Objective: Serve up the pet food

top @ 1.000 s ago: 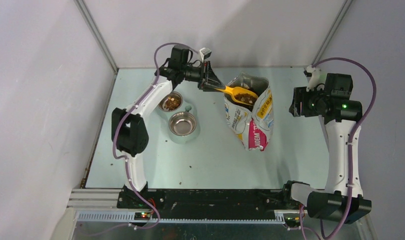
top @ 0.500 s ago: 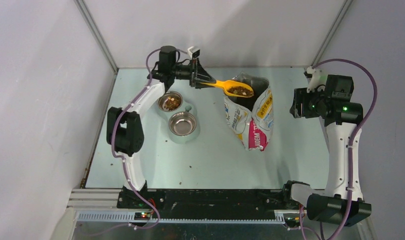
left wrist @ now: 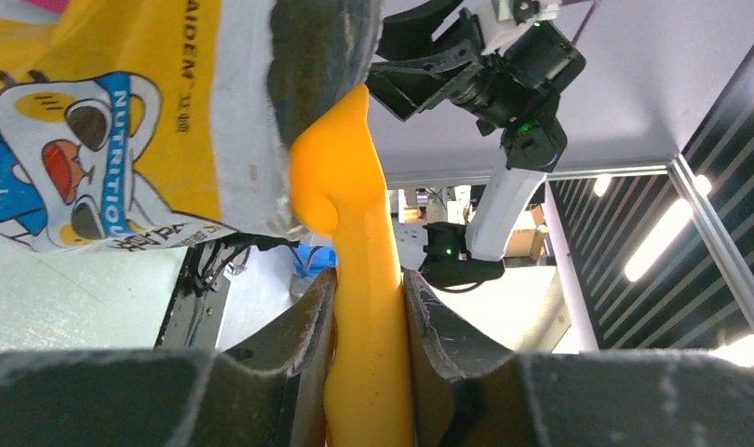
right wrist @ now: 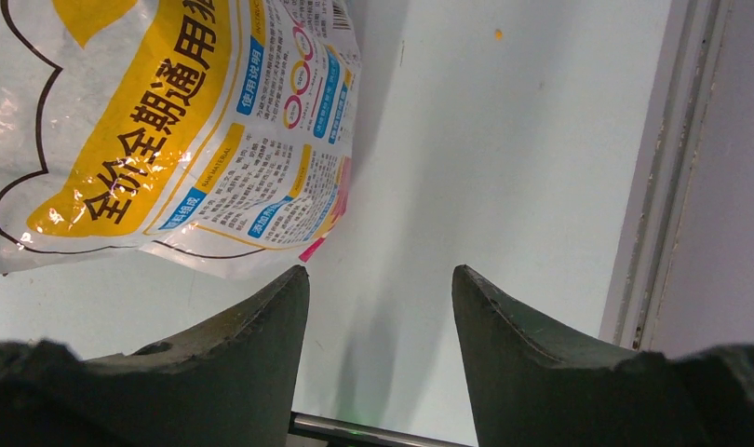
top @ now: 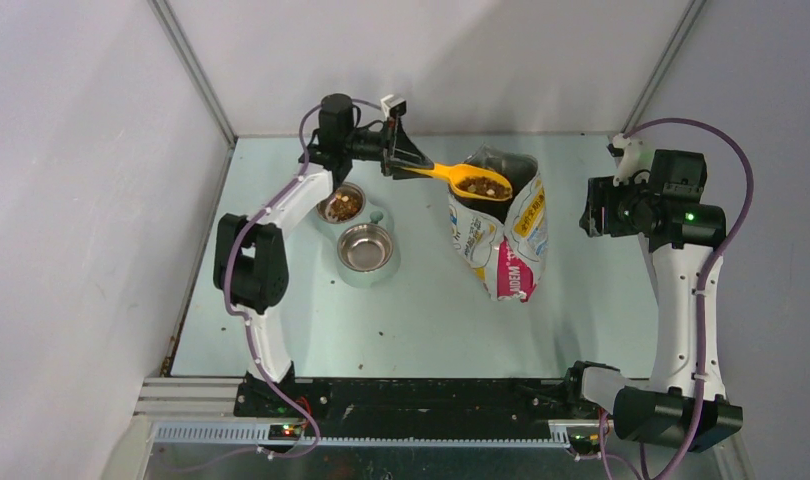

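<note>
My left gripper (top: 409,165) is shut on the handle of an orange scoop (top: 459,177). The scoop bowl holds dark-brown pet food (top: 483,185) and hangs over the open mouth of the printed foil bag (top: 501,240). In the left wrist view the scoop handle (left wrist: 366,307) sits clamped between my fingers, with the bag (left wrist: 122,121) at upper left. A double pet bowl stands left of the bag: the far bowl (top: 341,204) holds kibble, the near bowl (top: 366,247) shows bare metal. My right gripper (right wrist: 378,279) is open and empty, above the table right of the bag (right wrist: 168,130).
White walls enclose the table on the left, back and right. A few stray pellets (top: 382,331) lie on the table surface. The right arm (top: 649,205) hovers near the right wall. A metal rail (top: 381,395) runs along the near edge.
My left gripper has held the loaded scoop over the bag mouth and drawn it slightly back and left. In the last half second it moved slightly right. The right arm has stayed still.
</note>
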`<state>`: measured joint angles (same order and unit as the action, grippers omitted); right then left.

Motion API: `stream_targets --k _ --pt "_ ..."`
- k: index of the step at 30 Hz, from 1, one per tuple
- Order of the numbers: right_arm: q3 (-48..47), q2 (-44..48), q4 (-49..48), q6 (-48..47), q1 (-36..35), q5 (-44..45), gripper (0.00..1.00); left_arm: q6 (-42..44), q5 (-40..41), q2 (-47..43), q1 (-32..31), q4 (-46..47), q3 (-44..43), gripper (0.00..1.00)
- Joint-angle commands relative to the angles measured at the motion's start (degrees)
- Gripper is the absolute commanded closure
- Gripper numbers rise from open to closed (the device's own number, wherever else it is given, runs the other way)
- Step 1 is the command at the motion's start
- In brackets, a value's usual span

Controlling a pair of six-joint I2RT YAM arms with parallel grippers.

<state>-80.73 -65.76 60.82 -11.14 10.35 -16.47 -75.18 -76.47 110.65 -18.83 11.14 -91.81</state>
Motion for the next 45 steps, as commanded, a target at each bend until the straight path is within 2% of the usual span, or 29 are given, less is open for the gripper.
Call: stream_targets --k 1,4,5,7,10,23,33,45 --pt "-1.2 1.0 -0.1 -1.1 0.3 0.9 0.39 1.2 -2.9 -3.2 1.8 -0.9 -6.5 1.00" --pt "-0.8 1.4 0.0 -1.5 0.3 0.7 0.39 3.0 -2.6 -5.5 3.4 -5.6 -7.1 1.00" --pt "-0.8 1.3 -0.2 -1.5 0.3 0.6 0.39 2.3 -2.2 -5.6 3.3 -3.0 -6.8 1.00" --pt "-0.6 0.8 -0.8 -1.4 0.3 0.6 0.39 -0.6 -0.5 -3.7 1.3 -0.9 -7.5 1.00" --pt "-2.5 -0.3 -0.3 -1.3 0.3 0.0 0.39 1.0 -1.6 -0.5 -1.2 -4.6 -12.9 1.00" --pt "-2.3 -0.2 0.0 -2.3 0.2 -0.6 0.39 4.2 -1.2 -2.8 2.5 -10.0 -15.9 1.00" --pt "-3.0 -0.8 0.1 -2.0 0.2 -1.9 0.39 6.3 -0.3 -6.3 13.5 -12.1 -11.8 1.00" --pt "-3.1 -1.7 -0.3 -1.7 0.1 -2.7 0.39 3.4 0.2 -10.6 29.0 -5.0 -2.3 1.00"
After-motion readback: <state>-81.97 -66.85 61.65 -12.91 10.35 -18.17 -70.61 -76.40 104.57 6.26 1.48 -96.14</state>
